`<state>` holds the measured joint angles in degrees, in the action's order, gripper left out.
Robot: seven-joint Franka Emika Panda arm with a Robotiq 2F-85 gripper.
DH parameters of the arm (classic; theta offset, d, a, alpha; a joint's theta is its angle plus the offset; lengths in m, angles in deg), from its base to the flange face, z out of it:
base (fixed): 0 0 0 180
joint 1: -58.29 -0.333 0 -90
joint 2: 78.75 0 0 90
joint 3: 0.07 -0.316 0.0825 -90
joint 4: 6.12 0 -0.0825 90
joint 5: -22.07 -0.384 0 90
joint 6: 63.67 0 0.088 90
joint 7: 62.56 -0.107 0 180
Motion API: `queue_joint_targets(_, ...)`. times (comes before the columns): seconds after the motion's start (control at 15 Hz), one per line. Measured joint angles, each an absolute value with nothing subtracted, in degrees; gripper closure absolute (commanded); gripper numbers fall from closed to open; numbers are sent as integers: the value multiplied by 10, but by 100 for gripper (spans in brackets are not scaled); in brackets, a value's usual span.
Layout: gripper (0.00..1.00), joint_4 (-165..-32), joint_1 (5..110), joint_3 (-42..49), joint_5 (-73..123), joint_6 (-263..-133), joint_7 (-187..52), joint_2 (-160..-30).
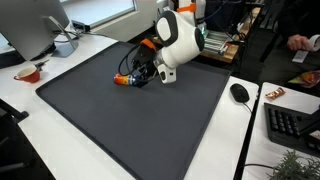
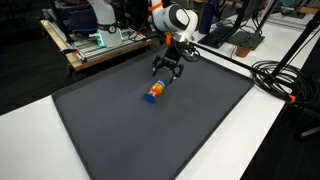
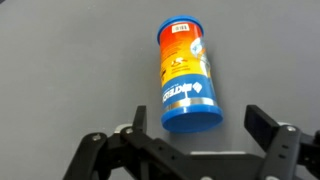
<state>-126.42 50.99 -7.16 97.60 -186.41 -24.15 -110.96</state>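
Gaping wide and empty, fingers hover by a canister on the mat, mouse well apart.

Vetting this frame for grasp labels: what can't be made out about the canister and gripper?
Canister label print: wrist view, too blurred to read.
Canister in an exterior view: partly hidden behind the gripper.
Height of the open fingers above the canister: too small in both exterior views; wrist view looks down at a slant.
Gripper body: cut off by the wrist view's bottom edge.

White rounded arm, black end effector
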Motion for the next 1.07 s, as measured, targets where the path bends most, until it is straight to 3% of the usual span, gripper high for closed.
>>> queue_joint_targets(0.6,0,-1252,518,-64,1002,-1875,-242,-1134)
queue_joint_targets(0.67,7,-1250,519,-64,1005,-1877,-242,-1138)
queue_joint_targets(0.73,27,-1247,519,-64,1007,-1878,-242,-1141)
queue_joint_targets(1.07,62,-1239,519,-64,1011,-1878,-241,-1153)
